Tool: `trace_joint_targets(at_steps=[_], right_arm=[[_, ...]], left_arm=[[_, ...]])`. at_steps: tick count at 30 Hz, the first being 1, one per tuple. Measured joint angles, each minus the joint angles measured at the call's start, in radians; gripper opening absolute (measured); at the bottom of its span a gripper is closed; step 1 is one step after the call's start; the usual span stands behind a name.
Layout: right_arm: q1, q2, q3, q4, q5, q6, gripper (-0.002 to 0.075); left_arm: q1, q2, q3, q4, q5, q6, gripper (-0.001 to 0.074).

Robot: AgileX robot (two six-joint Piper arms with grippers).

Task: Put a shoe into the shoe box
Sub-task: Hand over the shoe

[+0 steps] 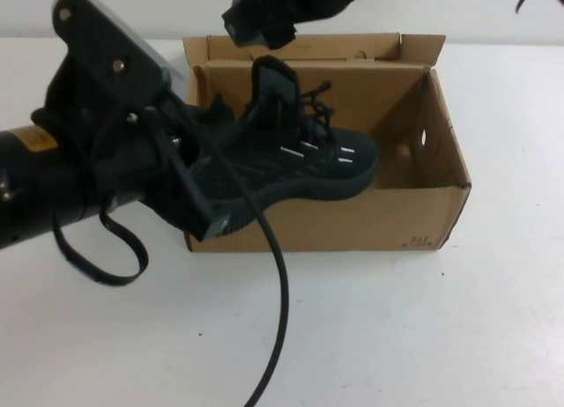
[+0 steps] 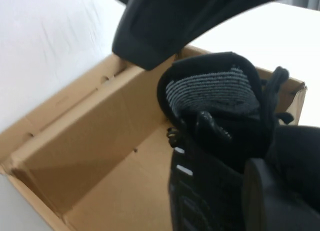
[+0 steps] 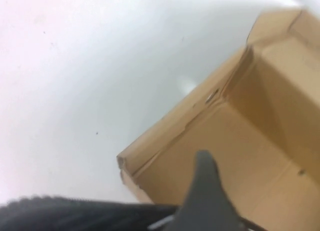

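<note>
Nearest the camera, the left gripper [image 1: 207, 215] reaches in from the left over the near-left corner of the shoe box [image 1: 352, 222], its fingers clamped together on the heel of the shoe [image 1: 300, 165]. That black sneaker is held up over the brown box with its toe toward the right wall and its tongue standing up. Above the box's far wall hangs the right gripper [image 1: 256, 24], holding nothing; whether its fingers are apart cannot be told, and the white tabletop [image 1: 423, 336] carries the box.

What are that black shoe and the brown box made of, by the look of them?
The shoe: seemingly knitted black mesh, matte, with a ribbed weave on its tongue. The shoe box: plain brown corrugated cardboard, unglossed, creased at its folds and flaps.
</note>
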Motion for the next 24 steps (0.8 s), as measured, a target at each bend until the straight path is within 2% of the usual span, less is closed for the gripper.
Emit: trace_joint_targets(at_steps=[3, 6, 10, 12, 17, 22, 24], right_arm=[[0.0, -0.033, 0.0, -0.004, -0.009, -0.059, 0.045], [0.0, -0.081, 0.0, -0.004, 0.0, -0.183, 0.0454], [0.0, -0.148, -0.002, -0.004, 0.092, -0.376, 0.0399], [0.0, -0.183, 0.012, -0.006, 0.103, -0.41, 0.0377], [0.0, -0.285, 0.142, -0.007, 0.11, -0.447, 0.037], [0.0, -0.359, 0.33, -0.007, 0.11, -0.454, 0.0372], [0.0, -0.373, 0.394, 0.001, 0.112, -0.444, 0.0397]], left_arm=[[0.0, -0.022, -0.007, 0.001, 0.015, 0.035, 0.002], [0.0, -0.039, -0.038, 0.005, 0.058, 0.061, 0.002], [0.016, -0.041, -0.094, 0.007, 0.161, 0.103, 0.002], [0.042, -0.041, -0.111, 0.007, 0.209, 0.113, 0.002], [0.186, -0.041, -0.15, -0.021, 0.358, 0.185, 0.0019], [0.385, -0.041, -0.169, -0.259, 0.559, 0.404, 0.0019], [0.437, -0.041, -0.174, -0.328, 0.622, 0.47, 0.0019]])
